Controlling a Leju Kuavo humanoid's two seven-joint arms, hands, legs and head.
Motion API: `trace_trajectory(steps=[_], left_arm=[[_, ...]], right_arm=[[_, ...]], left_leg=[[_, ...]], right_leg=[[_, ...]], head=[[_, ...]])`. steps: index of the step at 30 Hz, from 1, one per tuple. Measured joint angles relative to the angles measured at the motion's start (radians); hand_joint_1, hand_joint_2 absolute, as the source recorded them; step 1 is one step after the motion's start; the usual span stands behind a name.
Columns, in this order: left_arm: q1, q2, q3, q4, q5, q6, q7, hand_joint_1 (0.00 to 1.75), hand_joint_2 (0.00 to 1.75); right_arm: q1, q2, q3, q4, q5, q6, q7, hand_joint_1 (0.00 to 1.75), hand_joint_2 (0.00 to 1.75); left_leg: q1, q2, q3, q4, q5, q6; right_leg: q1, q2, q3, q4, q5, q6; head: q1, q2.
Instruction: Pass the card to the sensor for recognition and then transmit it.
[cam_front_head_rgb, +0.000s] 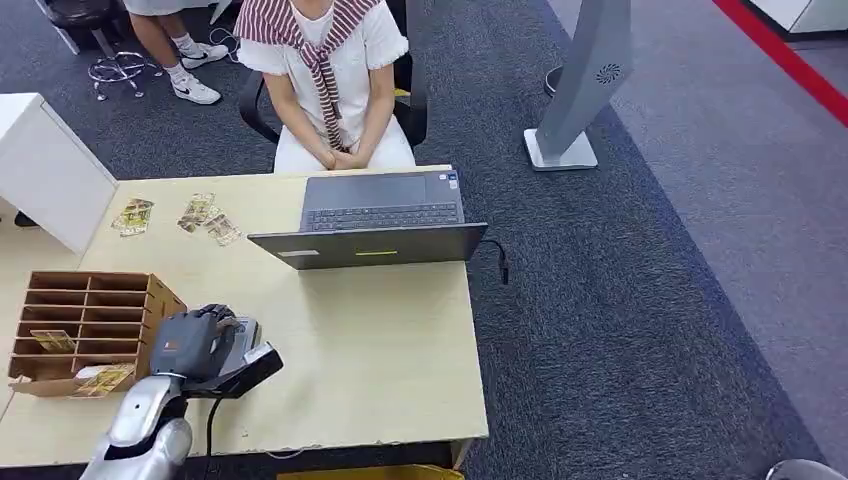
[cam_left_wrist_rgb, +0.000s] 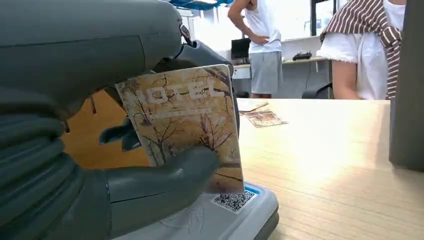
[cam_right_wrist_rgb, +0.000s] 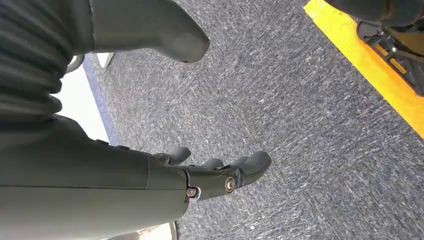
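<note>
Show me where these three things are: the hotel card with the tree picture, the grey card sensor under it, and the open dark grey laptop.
hotel card with the tree picture (cam_left_wrist_rgb: 185, 125), left wrist view, middle of its printed face.
grey card sensor (cam_left_wrist_rgb: 235, 217), left wrist view, bare top surface by the code sticker.
open dark grey laptop (cam_front_head_rgb: 380, 200), head view, keyboard deck.

A pale wooden tabletop (cam_front_head_rgb: 380, 330) fills the lower left of the head view, standing on dark grey carpet (cam_front_head_rgb: 640, 300). An open grey laptop (cam_front_head_rgb: 375, 222) sits at its far edge near the upper middle, and loose cards (cam_front_head_rgb: 205, 215) lie scattered to the left of it. Toward the lower left rests a brown wooden organiser (cam_front_head_rgb: 90, 325) with compartments, and just beside it to the right a flat grey sensor (cam_left_wrist_rgb: 235, 215) with a dark cable.
</note>
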Motion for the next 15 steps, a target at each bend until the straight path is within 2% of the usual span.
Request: trace_trajectory(steps=[4,10,13,15], left_arm=[[0.012,-0.013,0.000,-0.056,0.032,0.124,-0.041,1.75,1.75],[0.010,-0.020,0.000,-0.134,0.042,0.140,-0.047,1.75,1.75],[0.008,-0.023,0.000,-0.167,0.060,0.204,-0.075,1.75,1.75],[-0.001,-0.024,0.000,-0.207,0.070,0.223,-0.082,1.75,1.75]], right_arm=[[0.000,0.000,0.001,0.000,0.002,-0.001,0.000,0.00,1.75],[-0.002,0.000,0.002,0.000,0.003,-0.001,0.000,0.00,1.75],[-0.002,0.000,0.003,0.000,0.016,0.000,0.000,0.00,1.75],[-0.004,0.000,0.004,0.000,0.018,0.002,0.000,0.00,1.75]], left_leg=[[0.000,0.000,0.000,0.000,0.001,0.000],[0.000,-0.001,-0.001,0.000,0.000,0.000],[0.000,-0.001,-0.001,0.000,0.000,0.000],[0.000,-0.001,-0.001,0.000,0.000,0.000]], right_leg=[[0.000,0.000,0.000,0.000,0.000,0.000],[0.000,0.000,0.000,0.000,0.000,0.000],[0.000,0.000,-0.001,0.000,0.000,0.000],[0.000,0.000,-0.001,0.000,0.000,0.000]], head=[[0.000,0.000],[0.000,0.000],[0.000,0.000],[0.000,0.000]])
